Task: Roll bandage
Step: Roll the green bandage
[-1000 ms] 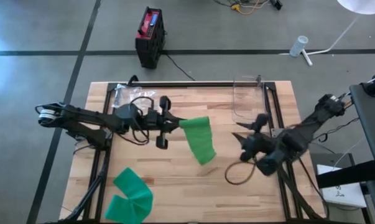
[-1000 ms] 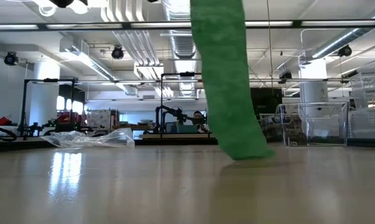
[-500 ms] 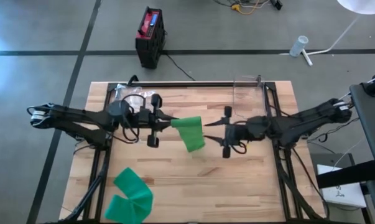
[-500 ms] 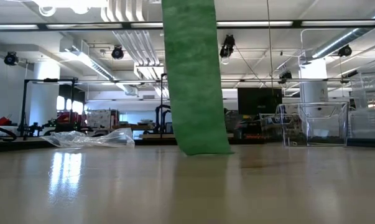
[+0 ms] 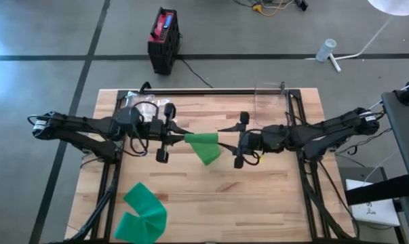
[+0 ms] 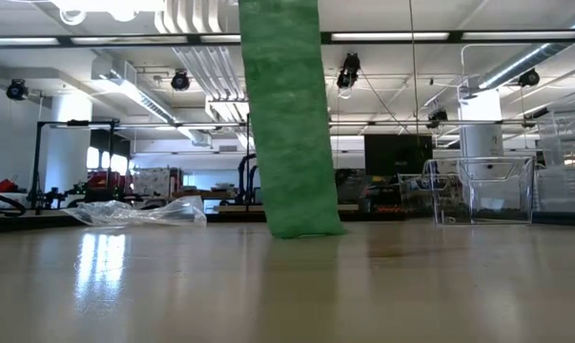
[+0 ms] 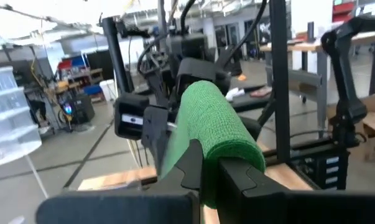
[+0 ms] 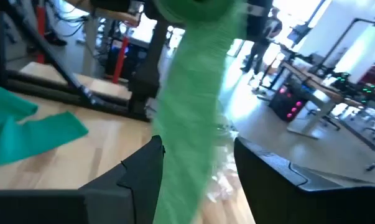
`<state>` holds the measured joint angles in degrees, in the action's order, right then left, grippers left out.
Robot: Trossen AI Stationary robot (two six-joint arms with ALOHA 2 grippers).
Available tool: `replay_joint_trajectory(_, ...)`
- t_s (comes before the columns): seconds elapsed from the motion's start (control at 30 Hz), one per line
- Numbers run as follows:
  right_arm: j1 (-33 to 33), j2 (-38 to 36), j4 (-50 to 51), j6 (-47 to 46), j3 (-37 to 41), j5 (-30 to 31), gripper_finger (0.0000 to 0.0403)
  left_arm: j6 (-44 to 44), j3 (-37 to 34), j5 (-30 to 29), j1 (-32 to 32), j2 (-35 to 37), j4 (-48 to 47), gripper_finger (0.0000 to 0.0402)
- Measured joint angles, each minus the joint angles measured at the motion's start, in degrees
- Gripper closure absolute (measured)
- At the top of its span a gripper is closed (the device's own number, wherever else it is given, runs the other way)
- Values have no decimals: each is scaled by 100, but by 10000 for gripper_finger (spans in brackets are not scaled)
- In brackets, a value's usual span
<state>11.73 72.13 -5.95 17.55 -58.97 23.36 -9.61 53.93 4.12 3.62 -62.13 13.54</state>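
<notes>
Hanging lengthwise from the clamped left pincer (image 5: 182, 136), the bandage (image 5: 205, 147) enters the right pincer's (image 5: 226, 139) gaping jaws.

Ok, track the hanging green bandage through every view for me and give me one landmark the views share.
High view: the hanging green bandage sits mid-table, between the left tool and the right tool.
Low view: a vertical strip left of centre, lower end at the tabletop.
Left wrist view: clamped between that arm's fingers.
Right wrist view: hanging between that arm's fingers.
Shared landmark: the clear plastic container, also in the low view.
</notes>
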Motion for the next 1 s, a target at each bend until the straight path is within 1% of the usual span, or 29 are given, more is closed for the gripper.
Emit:
replay_joint_trajectory(0.1, -30, -49, -95, -29, 8, 25, 215, 0, -15, 2, -1, 82, -10, 395)
replay_joint_trajectory(0.2, -135, 144, -66, -175, 34, -36, 215, -6, -39, 1, -2, 107, -47, 395)
replay_joint_trajectory(0.33, -302, 575, -293, -268, 30, -668, 221, -44, -42, 2, -2, 103, -30, 395)
replay_joint_trajectory(0.53, -449, 1045, 12, -26, -344, -716, 230, -84, -46, 2, -2, 195, -185, 394)
replay_joint_trajectory(0.6, -463, 1154, -33, -47, -479, -953, 235, -142, -46, 2, -2, 258, -201, 394)
replay_joint_trajectory(0.67, -452, 1278, -37, -100, -601, -1314, 244, -182, -46, 0, -4, 304, -199, 394)
replay_joint_trajectory(0.73, -424, 1435, -47, -107, -711, -1498, 259, -188, -46, 0, -4, 321, -210, 394)
replay_joint_trajectory(0.8, -409, 1561, -17, -96, -780, -1489, 285, -187, -46, 0, -4, 323, -199, 394)
replay_joint_trajectory(0.87, -389, 1635, -25, -78, -817, -1480, 323, -99, -46, -1, -7, 328, -212, 394)
replay_joint_trajectory(0.93, -375, 1626, 11, -104, -818, -1481, 370, -30, -46, -3, -7, 353, -210, 394)
replay_joint_trajectory(1.0, -328, 1565, 25, -151, -806, -1482, 394, 0, -48, -14, -7, 441, -218, 394)
